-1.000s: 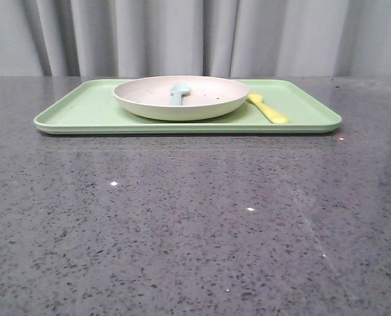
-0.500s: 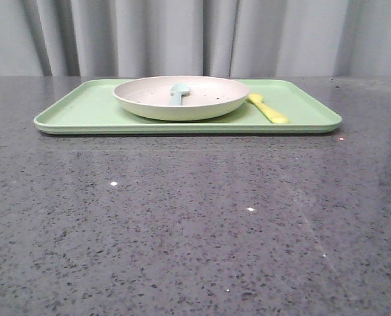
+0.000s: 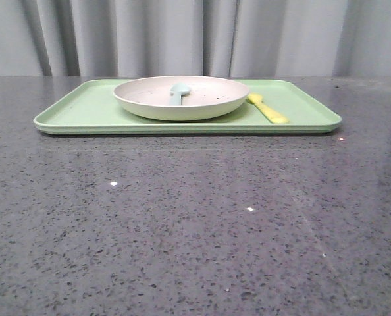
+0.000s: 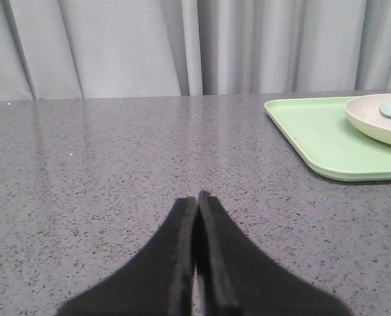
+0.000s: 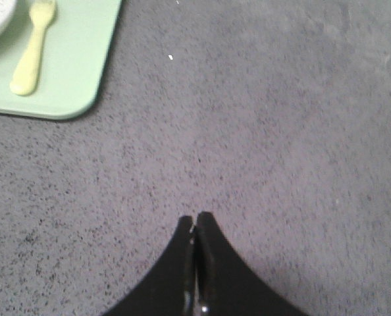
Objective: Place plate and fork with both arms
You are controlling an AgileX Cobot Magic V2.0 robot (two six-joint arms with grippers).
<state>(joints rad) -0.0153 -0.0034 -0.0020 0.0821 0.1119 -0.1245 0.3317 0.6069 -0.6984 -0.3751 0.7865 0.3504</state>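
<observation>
The cream speckled plate (image 3: 181, 97) sits on a light-green tray (image 3: 77, 113) at the far side of the table. A pale blue-green utensil (image 3: 178, 93) lies in the plate. The yellow fork (image 3: 268, 108) lies on the tray just right of the plate. The plate's edge (image 4: 380, 122) shows in the left wrist view, and the fork (image 5: 31, 47) shows in the right wrist view. My left gripper (image 4: 197, 196) is shut and empty over bare table, left of the tray. My right gripper (image 5: 195, 218) is shut and empty over bare table, right of the tray. Neither gripper shows in the front view.
The table is dark grey speckled stone (image 3: 195, 224). A grey curtain (image 3: 195, 36) hangs behind it. The tray's near corner (image 5: 70, 108) lies well away from my right gripper, and the tray (image 4: 320, 135) stands well away from my left gripper.
</observation>
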